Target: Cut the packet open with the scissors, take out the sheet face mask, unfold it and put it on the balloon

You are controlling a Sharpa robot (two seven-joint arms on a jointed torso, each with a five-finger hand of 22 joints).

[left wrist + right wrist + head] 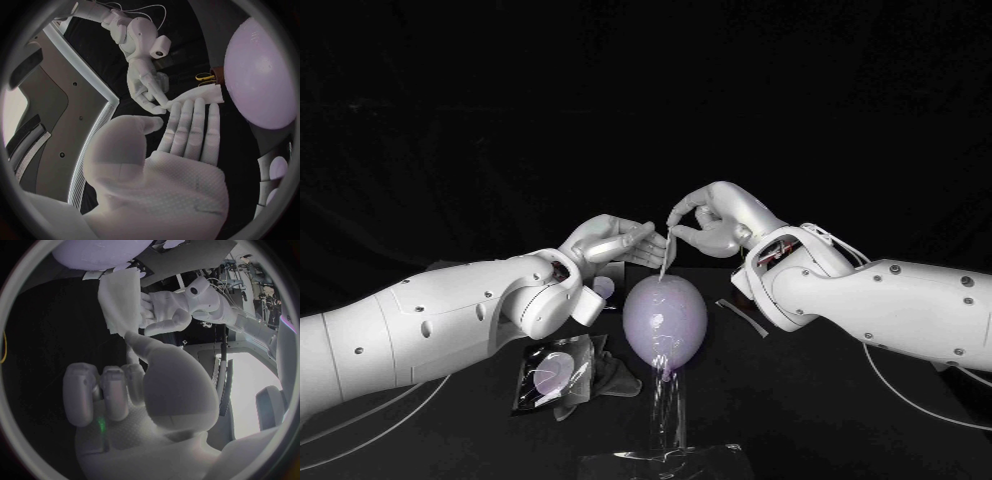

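Right robot hand [711, 220] pinches mask [666, 256] — hangs vertical above balloon [661, 318].

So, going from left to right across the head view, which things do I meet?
In order: packet → left hand → balloon → right hand. The sheet face mask hangs just above the balloon, so I leave it out.

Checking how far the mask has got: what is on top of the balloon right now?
The sheet mask hangs over the top of the balloon, pinched by the right hand, with the left hand against it. Whether its lower edge touches the balloon cannot be told.
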